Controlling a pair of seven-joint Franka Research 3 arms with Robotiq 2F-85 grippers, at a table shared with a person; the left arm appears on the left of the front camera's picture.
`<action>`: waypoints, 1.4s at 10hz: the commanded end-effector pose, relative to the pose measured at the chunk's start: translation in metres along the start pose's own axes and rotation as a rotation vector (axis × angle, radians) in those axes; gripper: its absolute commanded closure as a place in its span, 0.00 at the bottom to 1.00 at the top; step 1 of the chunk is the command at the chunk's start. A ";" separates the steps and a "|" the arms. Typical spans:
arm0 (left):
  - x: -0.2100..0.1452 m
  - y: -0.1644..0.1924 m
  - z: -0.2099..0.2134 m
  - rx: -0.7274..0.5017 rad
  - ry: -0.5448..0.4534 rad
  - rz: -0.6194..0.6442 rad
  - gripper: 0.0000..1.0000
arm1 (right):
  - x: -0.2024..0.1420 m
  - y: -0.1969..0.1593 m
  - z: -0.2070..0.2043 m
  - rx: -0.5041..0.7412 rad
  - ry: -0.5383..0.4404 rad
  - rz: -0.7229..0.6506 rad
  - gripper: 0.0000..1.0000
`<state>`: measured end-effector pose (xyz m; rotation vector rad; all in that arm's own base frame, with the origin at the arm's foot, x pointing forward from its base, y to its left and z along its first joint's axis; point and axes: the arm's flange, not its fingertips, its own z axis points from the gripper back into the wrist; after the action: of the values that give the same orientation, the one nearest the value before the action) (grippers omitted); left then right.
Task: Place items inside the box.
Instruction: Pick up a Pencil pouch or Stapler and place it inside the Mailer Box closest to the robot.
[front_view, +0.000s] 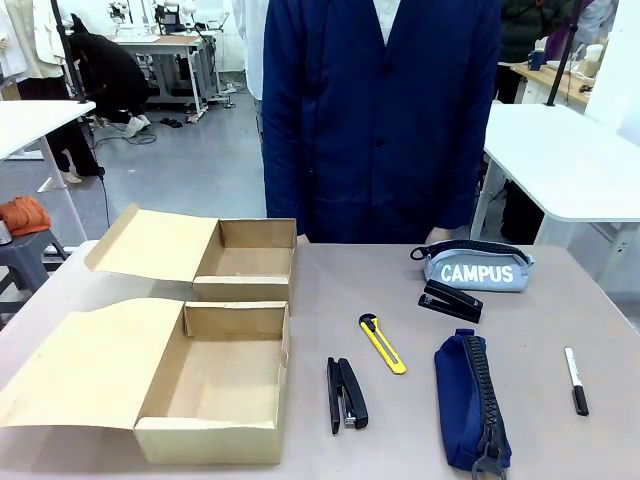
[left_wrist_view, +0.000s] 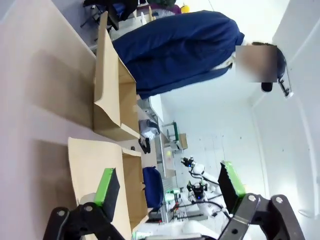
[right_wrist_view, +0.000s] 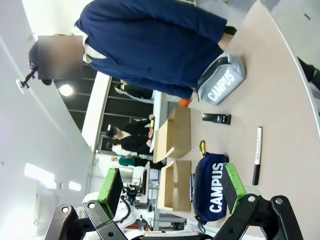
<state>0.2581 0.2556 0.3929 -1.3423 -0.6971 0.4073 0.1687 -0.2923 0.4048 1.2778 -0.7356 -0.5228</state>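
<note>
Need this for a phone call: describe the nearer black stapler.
Find the open cardboard box nearer the robot. Just right of it, before the yellow utility knife, lies the black stapler. The other stapler lies farther back, beside the grey CAMPUS pouch.

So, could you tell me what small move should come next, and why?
Probably lower the open right claw toward the long navy zip pouch: it lies nearest that claw, nothing is held, and the near cardboard box stands open, empty.

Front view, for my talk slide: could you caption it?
Open cardboard boxes beside unpacked navy pouch, grey pouch, staplers, utility knife, marker; person stands opposite.
</note>
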 end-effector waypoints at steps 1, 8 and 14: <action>-0.005 -0.007 0.006 -0.004 -0.017 -0.037 0.00 | -0.002 0.005 0.003 0.001 -0.009 0.033 0.00; -0.005 -0.007 0.006 -0.004 -0.017 -0.037 0.00 | -0.065 0.049 -0.140 -0.448 0.402 0.368 0.00; -0.005 -0.007 0.006 -0.004 -0.017 -0.037 0.00 | -0.026 -0.028 0.071 -0.033 0.217 0.002 0.00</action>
<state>0.2485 0.2559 0.3989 -1.3155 -0.7044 0.4036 0.1000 -0.2928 0.3941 1.2614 -0.5486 -0.3921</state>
